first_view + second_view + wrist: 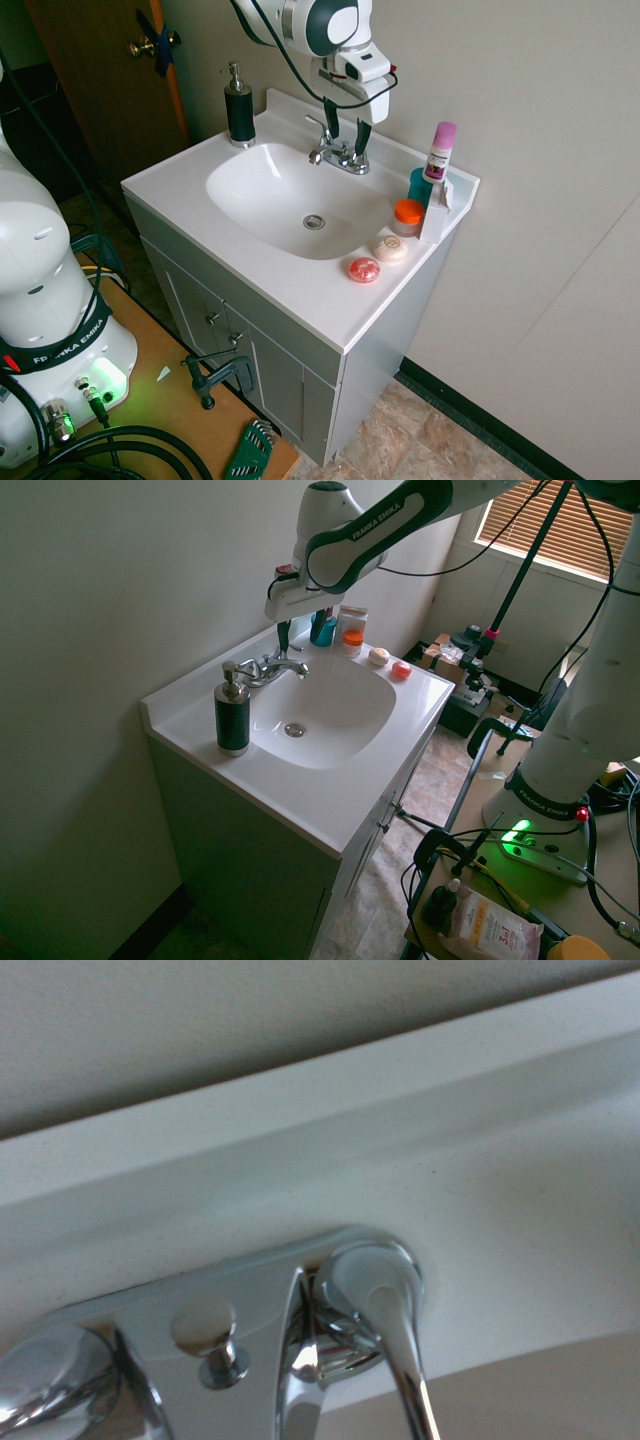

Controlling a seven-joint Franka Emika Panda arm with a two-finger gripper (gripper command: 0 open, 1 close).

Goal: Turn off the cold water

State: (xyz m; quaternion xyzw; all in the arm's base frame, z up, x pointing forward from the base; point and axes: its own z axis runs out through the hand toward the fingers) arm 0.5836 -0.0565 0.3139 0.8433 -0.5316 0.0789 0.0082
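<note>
A chrome two-handle faucet point(338, 155) stands at the back of the white sink point(255, 210), seen also as the faucet point(268, 667) from the other side. My gripper point(346, 132) points down just above its handle nearer the toiletries, fingers point(362, 135) open and standing either side of that handle point(358, 160). In the second exterior view the gripper point(283, 638) hangs close to the back wall. The wrist view shows the handle's hub point(372, 1282), its lever running off the frame, the lift-rod knob point(205, 1326) and the spout base point(298, 1360). I can make out no water stream.
A black soap dispenser point(238, 105) stands at the basin's back left corner. By the right rim sit a pink-capped bottle point(439, 150), a teal cup point(419, 186), an orange-lidded jar point(407, 215), a white soap point(390, 248) and a red soap point(364, 269). The wall is right behind the faucet.
</note>
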